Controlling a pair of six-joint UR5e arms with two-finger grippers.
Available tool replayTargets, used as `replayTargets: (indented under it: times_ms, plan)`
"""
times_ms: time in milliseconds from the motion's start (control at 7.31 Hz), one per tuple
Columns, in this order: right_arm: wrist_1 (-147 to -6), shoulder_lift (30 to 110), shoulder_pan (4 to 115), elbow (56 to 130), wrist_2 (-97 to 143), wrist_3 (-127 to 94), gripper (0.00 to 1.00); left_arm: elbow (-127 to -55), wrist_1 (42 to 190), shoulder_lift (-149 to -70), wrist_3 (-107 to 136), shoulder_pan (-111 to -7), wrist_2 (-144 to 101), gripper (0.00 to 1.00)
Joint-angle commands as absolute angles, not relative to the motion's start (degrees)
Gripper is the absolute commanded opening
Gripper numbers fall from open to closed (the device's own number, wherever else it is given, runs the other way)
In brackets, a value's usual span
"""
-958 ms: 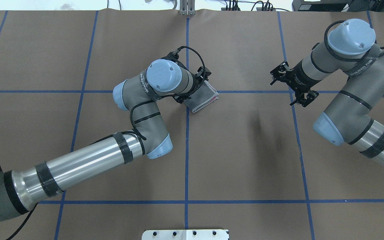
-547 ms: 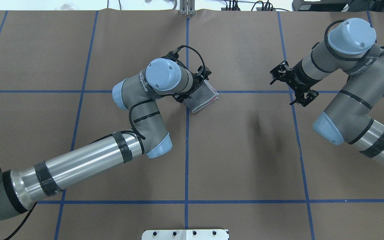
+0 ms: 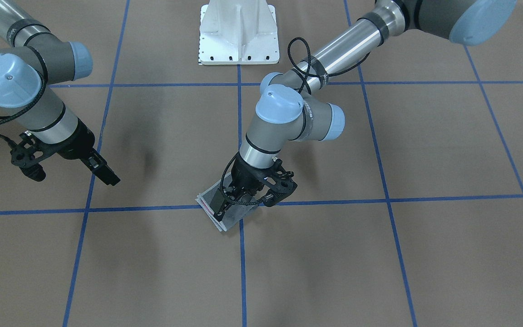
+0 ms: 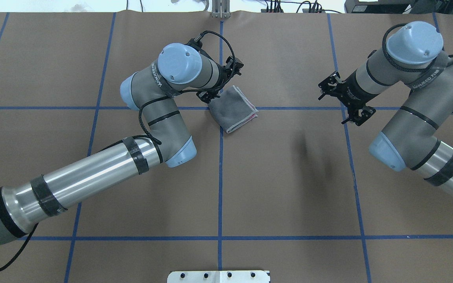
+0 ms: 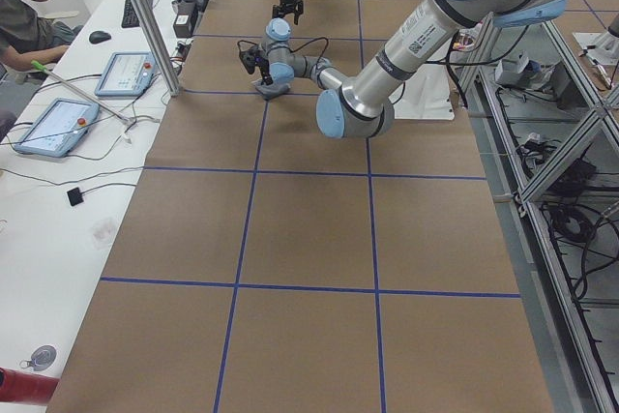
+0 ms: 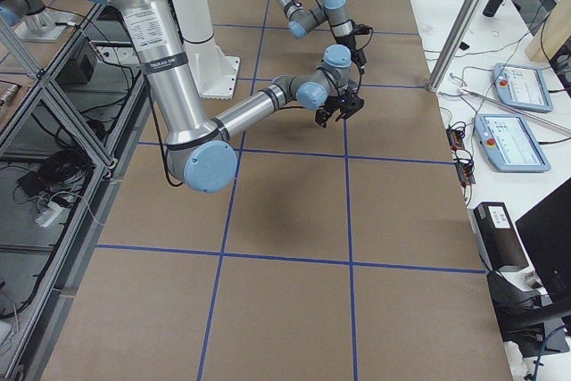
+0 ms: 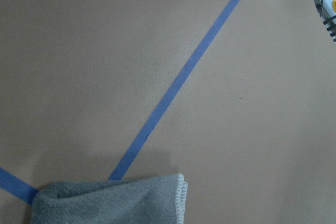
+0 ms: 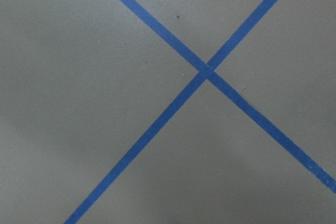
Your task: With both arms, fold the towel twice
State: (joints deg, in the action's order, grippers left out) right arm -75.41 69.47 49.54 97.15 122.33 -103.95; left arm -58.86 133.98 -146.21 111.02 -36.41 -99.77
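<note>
1. Towel (image 4: 232,110): folded into a small packet with the grey face up. A light hem runs along two edges and a sliver of pink shows at one corner. It lies flat on the table (image 4: 289,184), turned diagonally, over the crossing of the centre line and a cross line of the blue tape grid (image 4: 220,196).

2. Left gripper (image 4: 223,81): jaws spread wide, nothing between them. It hangs above the far left edge of the towel, clear of the cloth. Its wrist view shows one side of the grey towel with two corners at the bottom edge, beside a tape line.

3. Right gripper (image 4: 338,104): jaws spread wide, nothing held. It is poised over the table well apart from the towel, near another tape crossing, which fills its wrist view.

4. White pedestal base (image 3: 239,32): stands at the robot's edge of the table, on the centre line.
</note>
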Motion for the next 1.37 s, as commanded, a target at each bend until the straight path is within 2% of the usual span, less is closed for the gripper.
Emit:
replayTargets:
  times_ms: [0,1232]
  plan:
    - [-75.4,69.5,49.5,97.1,122.3,-104.0,0.99,-57.2,134.2,-146.1,111.0,-36.3,-99.7,1.00]
    - [-75.8,69.7,49.7,98.3,122.3,-104.1,0.99,-54.6,134.5,-146.0,110.9,-36.1,-99.6,1.00]
